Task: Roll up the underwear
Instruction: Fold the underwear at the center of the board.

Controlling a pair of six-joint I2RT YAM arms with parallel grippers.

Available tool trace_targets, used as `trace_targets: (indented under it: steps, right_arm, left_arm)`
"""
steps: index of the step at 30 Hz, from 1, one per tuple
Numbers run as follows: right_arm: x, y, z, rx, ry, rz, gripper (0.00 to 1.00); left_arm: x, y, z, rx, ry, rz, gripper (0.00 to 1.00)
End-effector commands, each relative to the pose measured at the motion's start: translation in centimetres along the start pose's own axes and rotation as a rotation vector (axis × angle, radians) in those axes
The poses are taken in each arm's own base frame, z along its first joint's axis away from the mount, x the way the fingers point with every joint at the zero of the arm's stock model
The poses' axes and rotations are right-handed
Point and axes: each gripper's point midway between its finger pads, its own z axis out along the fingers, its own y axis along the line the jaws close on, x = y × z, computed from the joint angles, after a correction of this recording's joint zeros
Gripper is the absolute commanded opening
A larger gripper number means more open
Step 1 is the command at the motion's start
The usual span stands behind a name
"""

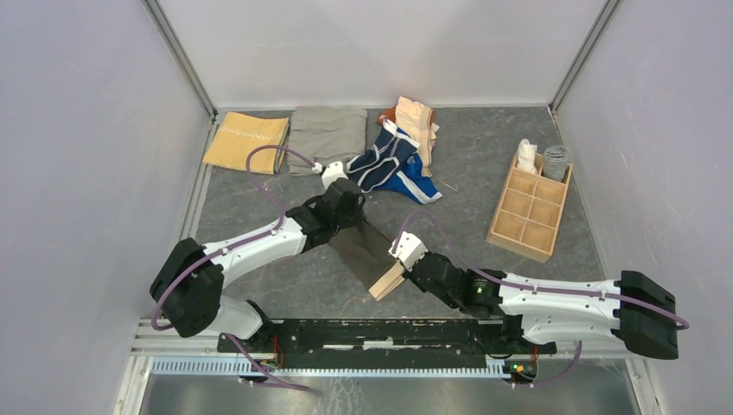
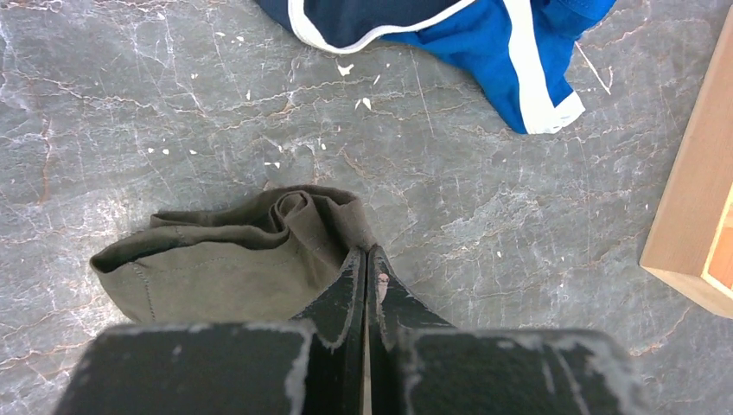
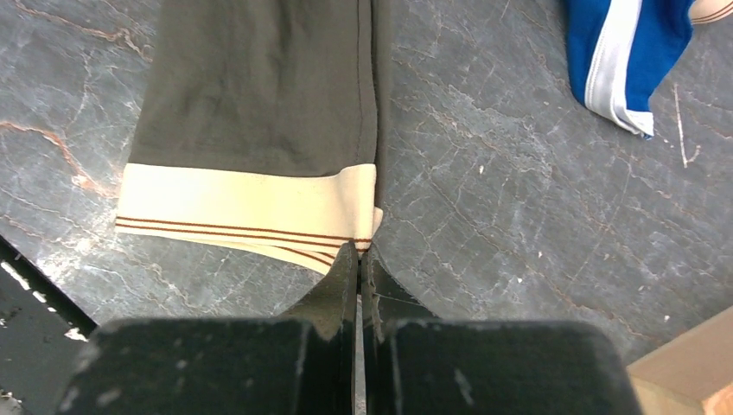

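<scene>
Robot lab booth, white walls [image 1: 86,130], marbled tabletop [image 1: 471,147]

Both arms are the same build: white shells on the long links of the left arm [image 1: 251,246] and right arm [image 1: 553,298], and chunky black housings [image 1: 186,290] at the joints. A thin purple cable [image 1: 259,164] runs along each, with a small white block [image 1: 334,173] at the wrist. The left fingers [image 2: 341,303] and right fingers [image 3: 337,298] are matte black, with edges scuffed pale.
</scene>
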Motion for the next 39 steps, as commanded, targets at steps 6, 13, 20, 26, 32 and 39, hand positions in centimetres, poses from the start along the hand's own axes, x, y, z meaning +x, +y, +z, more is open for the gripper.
trace_targets:
  steps: [6,13,20,26,32,39]
  right_arm:
    - [-2.2,-0.2,-0.5,0.031,0.005,-0.112,0.00]
    - [-3.6,1.0,-0.9,0.066,-0.007,-0.204,0.00]
    - [-4.0,3.0,-1.2,0.100,0.003,-0.288,0.00]
    - [-3.5,4.2,-1.4,0.165,0.039,-0.390,0.00]
    - [-3.4,2.8,-1.6,0.256,0.053,-0.437,0.00]
    - [-4.6,-0.6,-1.6,0.344,0.065,-0.521,0.00]
  left_arm:
    - [-1.1,0.3,-0.2,0.061,-0.078,-0.086,0.02]
    - [-0.6,1.8,-1.4,0.063,-0.093,-0.109,0.02]
    - [-0.1,3.7,-2.2,0.036,-0.118,-0.131,0.02]
    - [0.6,5.3,-2.6,0.017,-0.127,-0.158,0.02]
    - [0.2,5.7,-2.8,0.019,-0.141,-0.171,0.02]
    - [-1.5,4.1,-2.0,0.051,-0.148,-0.173,0.02]
